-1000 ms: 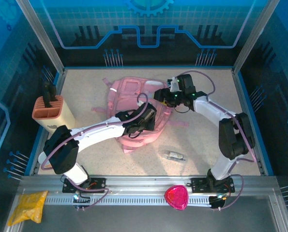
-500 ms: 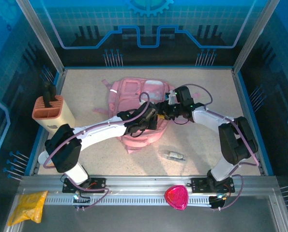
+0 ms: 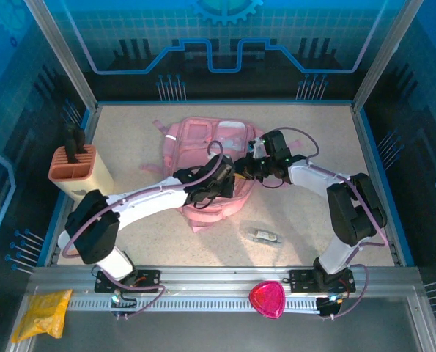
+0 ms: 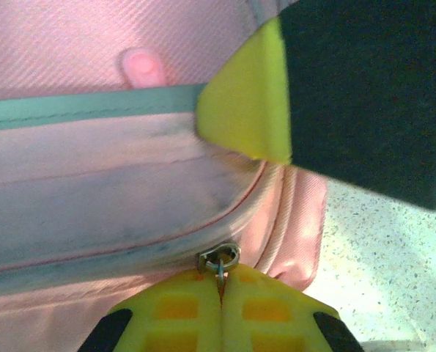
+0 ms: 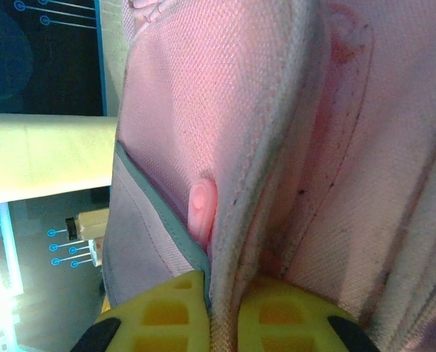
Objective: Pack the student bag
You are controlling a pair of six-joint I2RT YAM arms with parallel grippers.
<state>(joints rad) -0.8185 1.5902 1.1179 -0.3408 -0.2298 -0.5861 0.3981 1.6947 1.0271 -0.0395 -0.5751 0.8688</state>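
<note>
The left arm stretches from the lower left of the overhead frame diagonally up to the centre, its white link low over the desk, a speckled beige surface. The left tool meets the lower right part of the large soft pink fabric student bag, which lies flat at the upper middle of the desk. In the left wrist view this tool has its ribbed yellow pads pressed together, pinching the small metal zipper pull ring at the bag's curved seam.

The right arm rises from the lower right, elbow out toward the right edge, forearm reaching leftward to the centre. The right tool sits just beside the left one. In its own wrist view the right tool is narrow, yellow pads clamped on a stitched, woven edge of the bag.

The fabric is a fine twill weave, trimmed with grey-green piping and carrying a glossy pink rubbery tab.
</note>
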